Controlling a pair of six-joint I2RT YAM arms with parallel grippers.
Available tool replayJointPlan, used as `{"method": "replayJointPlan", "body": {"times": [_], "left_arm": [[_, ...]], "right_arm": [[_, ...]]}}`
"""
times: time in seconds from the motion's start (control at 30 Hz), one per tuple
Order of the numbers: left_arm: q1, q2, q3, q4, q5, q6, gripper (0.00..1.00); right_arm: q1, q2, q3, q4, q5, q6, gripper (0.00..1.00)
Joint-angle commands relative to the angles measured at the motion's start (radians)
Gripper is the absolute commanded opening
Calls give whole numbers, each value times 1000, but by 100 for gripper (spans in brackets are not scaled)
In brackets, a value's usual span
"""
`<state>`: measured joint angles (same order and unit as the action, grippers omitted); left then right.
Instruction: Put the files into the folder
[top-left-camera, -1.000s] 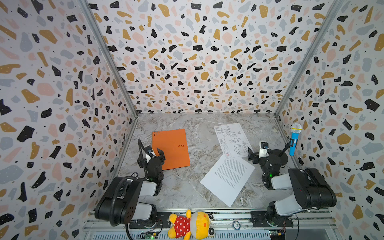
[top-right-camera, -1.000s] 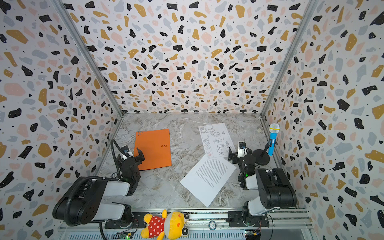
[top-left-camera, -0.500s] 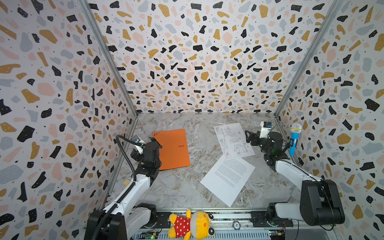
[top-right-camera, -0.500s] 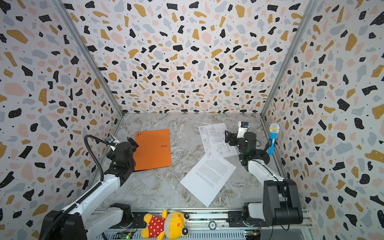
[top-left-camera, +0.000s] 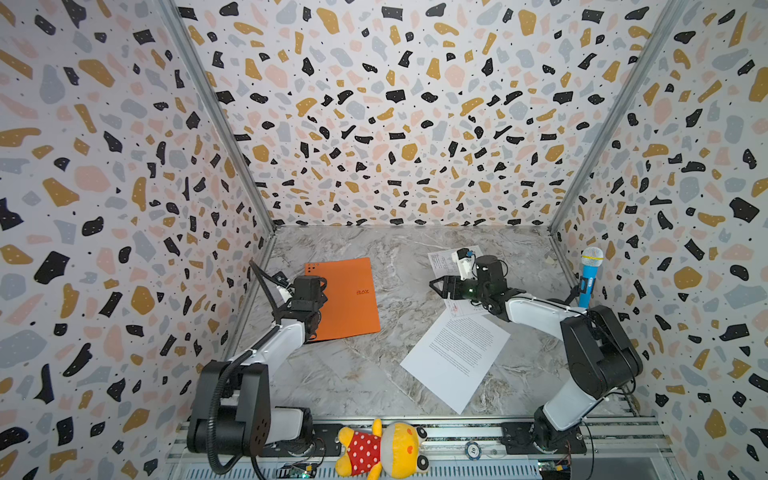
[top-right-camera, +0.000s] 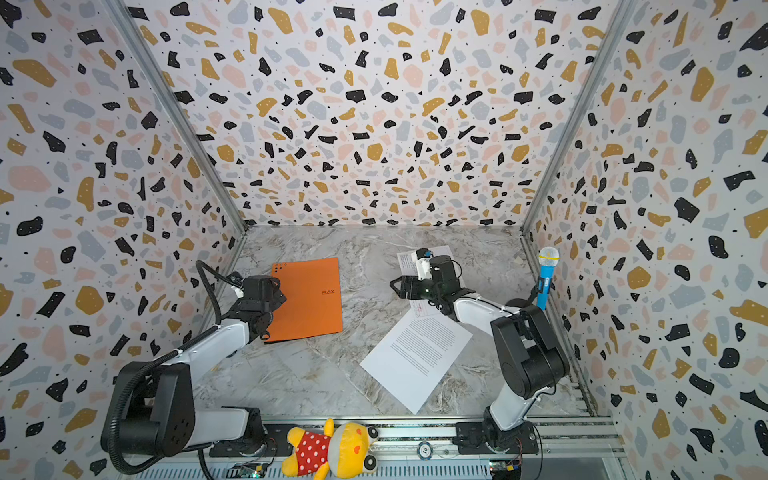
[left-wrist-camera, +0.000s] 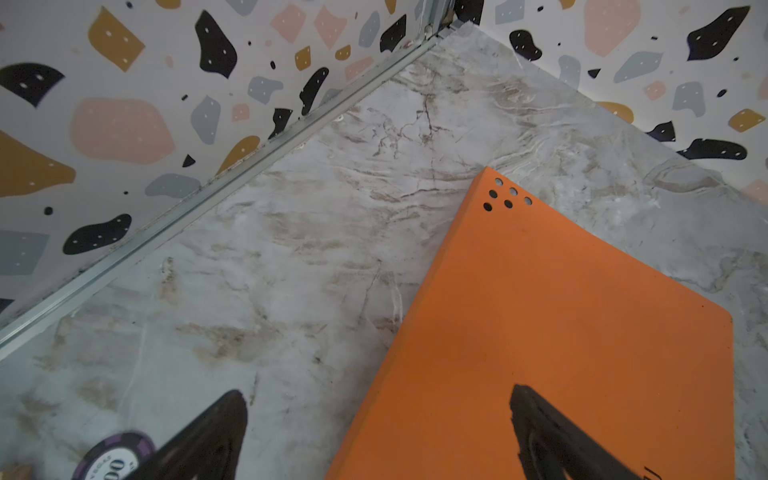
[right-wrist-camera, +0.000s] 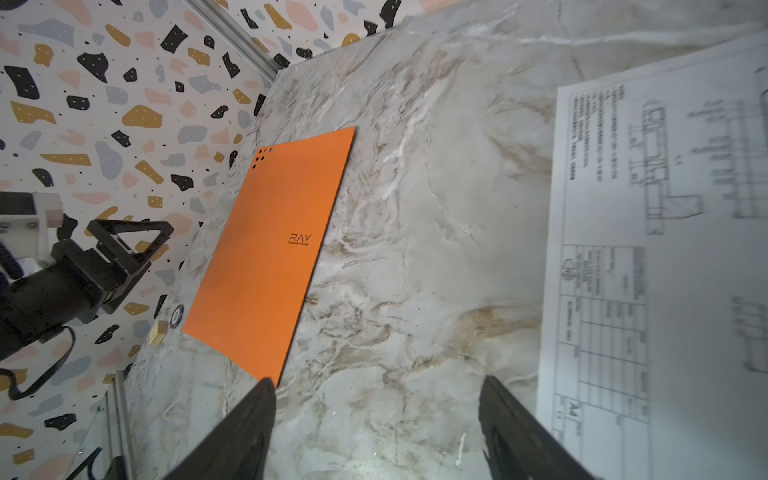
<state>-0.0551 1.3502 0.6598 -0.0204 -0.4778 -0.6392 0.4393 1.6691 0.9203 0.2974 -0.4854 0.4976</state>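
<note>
The folder (top-left-camera: 345, 297) lay shut and flat, orange side up, by the left edge of the table (top-left-camera: 395, 266), with its dotted corner toward the far-left corner. The left pincer (left-wrist-camera: 378, 395) hung low over the folder's left edge, spread wide and holding nothing; one finger (left-wrist-camera: 540, 428) was above the orange cover and the other above bare table. The right pincer (top-left-camera: 441, 287) pointed left over bare table between the folder and the drawing sheet (top-left-camera: 444, 262), its jaws well apart and empty. The drawing sheet lay toward the far-right corner, partly hidden under the right arm. The text sheet (top-left-camera: 455, 357) lay askew toward the front-right corner, its far corner meeting the drawing sheet's near edge.
</note>
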Motion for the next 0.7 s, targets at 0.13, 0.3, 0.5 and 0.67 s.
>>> {"method": "replayJointPlan", "body": {"times": [0.13,0.3,0.5,0.67], "left_arm": [[27,101,31,1,193,62,100],[28,144,54,-3,222,80,100],[29,191,49,-4,245,88,100],[29,207,46,14,273,96,100]], "right_arm": [[36,41,37,-17,5,133,75],[39,80,63,-44,-8,139,73],[50,116,80,-43,-41,133,73],[66,145,94,-36,-48,113,72]]}}
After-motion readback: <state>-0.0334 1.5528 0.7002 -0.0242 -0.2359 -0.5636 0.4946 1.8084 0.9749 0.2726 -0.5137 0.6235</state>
